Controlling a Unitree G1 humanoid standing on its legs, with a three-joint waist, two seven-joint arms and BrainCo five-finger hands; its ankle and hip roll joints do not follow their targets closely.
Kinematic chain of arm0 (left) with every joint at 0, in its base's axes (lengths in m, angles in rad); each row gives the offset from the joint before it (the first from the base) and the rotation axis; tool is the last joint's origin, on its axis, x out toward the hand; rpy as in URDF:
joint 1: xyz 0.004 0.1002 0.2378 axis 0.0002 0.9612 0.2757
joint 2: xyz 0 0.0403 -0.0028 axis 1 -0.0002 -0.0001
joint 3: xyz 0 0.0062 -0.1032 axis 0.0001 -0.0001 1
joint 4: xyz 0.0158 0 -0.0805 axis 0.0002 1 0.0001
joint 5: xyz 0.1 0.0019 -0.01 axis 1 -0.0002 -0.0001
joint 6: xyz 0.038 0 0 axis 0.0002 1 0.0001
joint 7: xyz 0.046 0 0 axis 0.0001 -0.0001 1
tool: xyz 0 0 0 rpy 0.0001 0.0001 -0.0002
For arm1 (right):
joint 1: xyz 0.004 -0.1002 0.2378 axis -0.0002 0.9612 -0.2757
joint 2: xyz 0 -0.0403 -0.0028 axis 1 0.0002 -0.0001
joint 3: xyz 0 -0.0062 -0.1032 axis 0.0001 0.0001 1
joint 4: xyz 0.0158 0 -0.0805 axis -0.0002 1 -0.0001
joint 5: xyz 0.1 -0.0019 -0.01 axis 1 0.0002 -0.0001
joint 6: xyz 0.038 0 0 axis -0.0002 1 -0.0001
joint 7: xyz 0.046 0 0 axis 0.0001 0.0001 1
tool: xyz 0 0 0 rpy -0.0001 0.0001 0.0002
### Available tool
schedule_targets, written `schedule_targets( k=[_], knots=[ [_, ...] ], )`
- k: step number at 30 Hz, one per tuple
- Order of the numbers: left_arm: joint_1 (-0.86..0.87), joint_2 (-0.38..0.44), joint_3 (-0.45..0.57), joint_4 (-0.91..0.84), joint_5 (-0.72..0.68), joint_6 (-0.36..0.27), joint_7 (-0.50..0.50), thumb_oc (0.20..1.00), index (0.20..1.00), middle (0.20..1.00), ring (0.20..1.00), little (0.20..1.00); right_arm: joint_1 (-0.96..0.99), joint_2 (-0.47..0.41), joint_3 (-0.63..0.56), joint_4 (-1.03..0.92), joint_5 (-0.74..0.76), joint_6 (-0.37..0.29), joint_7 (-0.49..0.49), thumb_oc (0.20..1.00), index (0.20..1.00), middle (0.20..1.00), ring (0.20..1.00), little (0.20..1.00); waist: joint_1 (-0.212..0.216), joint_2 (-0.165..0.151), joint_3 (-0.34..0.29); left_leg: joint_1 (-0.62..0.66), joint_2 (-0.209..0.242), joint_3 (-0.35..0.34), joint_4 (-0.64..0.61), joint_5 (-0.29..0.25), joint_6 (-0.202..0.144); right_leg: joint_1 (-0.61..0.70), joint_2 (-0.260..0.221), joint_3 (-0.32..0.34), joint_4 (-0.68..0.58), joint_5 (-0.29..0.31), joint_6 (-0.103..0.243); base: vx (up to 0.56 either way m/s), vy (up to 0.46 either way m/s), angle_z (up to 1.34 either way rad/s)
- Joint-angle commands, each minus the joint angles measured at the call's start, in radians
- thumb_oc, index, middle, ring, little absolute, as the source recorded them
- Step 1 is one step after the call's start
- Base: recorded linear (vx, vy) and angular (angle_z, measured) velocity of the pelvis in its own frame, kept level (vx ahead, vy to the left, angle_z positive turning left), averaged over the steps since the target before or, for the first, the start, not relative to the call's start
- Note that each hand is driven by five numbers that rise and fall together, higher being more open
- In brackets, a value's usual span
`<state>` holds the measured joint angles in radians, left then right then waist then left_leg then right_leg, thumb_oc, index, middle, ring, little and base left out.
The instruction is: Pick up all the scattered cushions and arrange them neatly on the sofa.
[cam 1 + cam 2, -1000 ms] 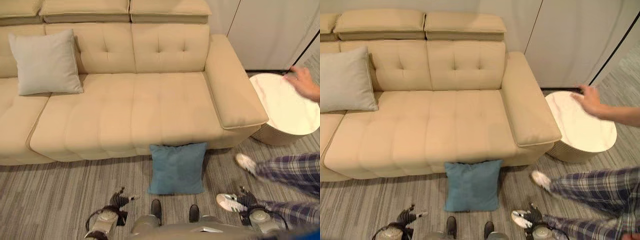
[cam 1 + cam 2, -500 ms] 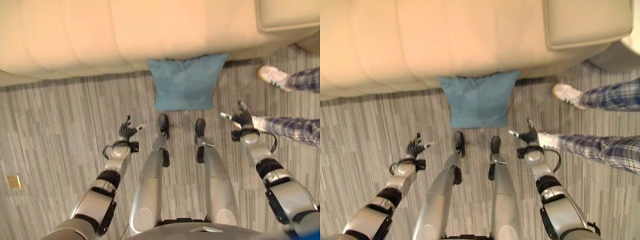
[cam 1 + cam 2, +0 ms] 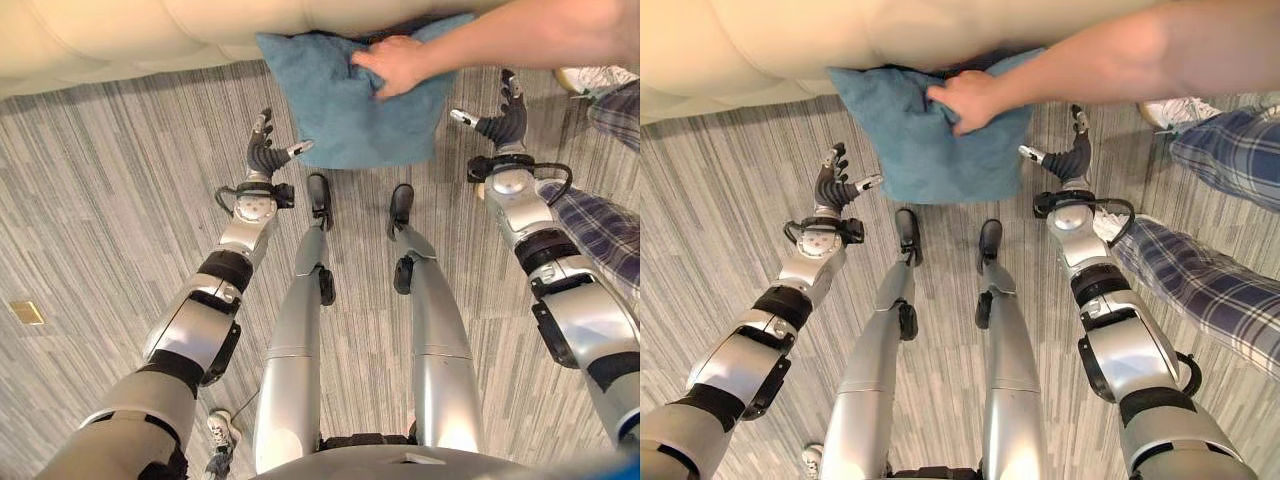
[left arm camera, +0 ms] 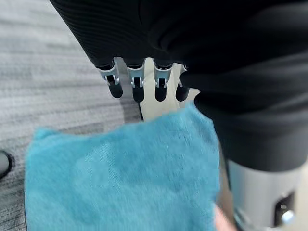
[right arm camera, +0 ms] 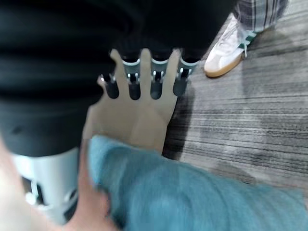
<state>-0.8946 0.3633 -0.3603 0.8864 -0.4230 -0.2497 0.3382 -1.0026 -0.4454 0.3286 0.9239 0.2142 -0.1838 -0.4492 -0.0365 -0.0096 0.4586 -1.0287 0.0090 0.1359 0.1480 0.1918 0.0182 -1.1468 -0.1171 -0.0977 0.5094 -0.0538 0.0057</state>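
Both hands, left hand (image 3: 267, 152) and right hand (image 3: 500, 120), hang with relaxed fingers either side of the soft teal square fabric cushion (image 3: 335, 105) on the grey striped carpet (image 3: 110, 210) against the beige sofa's (image 3: 120, 35) front edge, probably waiting because a person's hand (image 3: 390, 68) is grabbing it.

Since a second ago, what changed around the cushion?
A person's hand has reached in and grabbed the blue cushion. Both robot hands, left and right, have come down beside it, open, touching nothing. The cushion still lies on the floor against the sofa.
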Motion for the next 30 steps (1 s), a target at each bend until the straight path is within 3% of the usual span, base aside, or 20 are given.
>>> schedule_targets(
  k=[1, 10, 20, 24, 28, 30],
  knots=[
    [0.069, 0.001, -0.005, 0.01, -0.022, -0.033, 0.03, 1.0, 1.0, 1.0, 1.0, 1.0, 0.096, -0.015, 0.02, 0.01, 0.014, -0.017, -0.032, 1.0, 1.0, 1.0, 1.0, 1.0, 0.006, -0.004, -0.11, -0.085, -0.008, -0.036, 0.076, -0.104, -0.069, -0.009, -0.032, 0.054, -0.112, 0.069, 0.121, 0.01, -0.024, 0.12],
    [0.045, -0.038, -0.029, -0.016, 0.003, -0.024, 0.042, 1.0, 1.0, 1.0, 1.0, 1.0, 0.088, 0.027, 0.034, 0.016, -0.014, -0.015, -0.033, 1.0, 1.0, 1.0, 1.0, 1.0, 0.016, -0.005, -0.141, -0.123, -0.011, -0.051, 0.086, -0.099, -0.064, -0.054, -0.023, 0.047, -0.085, 0.062, 0.12, 0.01, -0.024, 0.05],
    [0.224, -0.071, 0.032, -0.095, 0.017, -0.024, 0.032, 1.0, 1.0, 1.0, 1.0, 1.0, 0.264, 0.078, -0.027, -0.024, -0.039, -0.029, -0.006, 1.0, 1.0, 1.0, 1.0, 1.0, 0.035, 0.001, -0.184, -0.051, -0.011, -0.064, 0.041, -0.087, -0.077, 0.009, -0.014, 0.026, -0.103, 0.058, 0.119, 0.0, -0.008, 0.0],
    [0.359, -0.101, 0.045, -0.085, 0.028, -0.004, -0.006, 1.0, 1.0, 1.0, 1.0, 1.0, 0.401, 0.113, -0.055, -0.031, -0.035, -0.031, 0.03, 1.0, 1.0, 1.0, 1.0, 1.0, 0.04, 0.0, -0.199, 0.063, -0.012, -0.07, 0.018, -0.093, -0.084, 0.12, -0.019, 0.005, -0.129, 0.057, 0.116, 0.02, -0.002, 0.02],
    [0.488, -0.11, 0.049, 0.03, 0.053, 0.039, -0.054, 1.0, 1.0, 1.0, 1.0, 1.0, 0.562, 0.146, -0.071, 0.043, -0.011, -0.008, 0.082, 1.0, 1.0, 1.0, 1.0, 1.0, 0.041, -0.015, -0.21, 0.254, -0.016, -0.08, 0.009, -0.12, -0.085, 0.319, -0.026, -0.024, -0.178, 0.056, 0.111, -0.04, 0.018, 0.02],
    [0.514, -0.109, 0.049, 0.063, 0.069, 0.049, -0.064, 1.0, 1.0, 1.0, 1.0, 1.0, 0.596, 0.147, -0.071, 0.064, -0.014, 0.0, 0.094, 1.0, 1.0, 1.0, 1.0, 1.0, 0.04, -0.019, -0.206, 0.305, -0.018, -0.079, 0.001, -0.098, -0.078, 0.388, -0.026, -0.035, -0.219, 0.089, 0.103, -0.06, 0.019, 0.0]
  ],
)
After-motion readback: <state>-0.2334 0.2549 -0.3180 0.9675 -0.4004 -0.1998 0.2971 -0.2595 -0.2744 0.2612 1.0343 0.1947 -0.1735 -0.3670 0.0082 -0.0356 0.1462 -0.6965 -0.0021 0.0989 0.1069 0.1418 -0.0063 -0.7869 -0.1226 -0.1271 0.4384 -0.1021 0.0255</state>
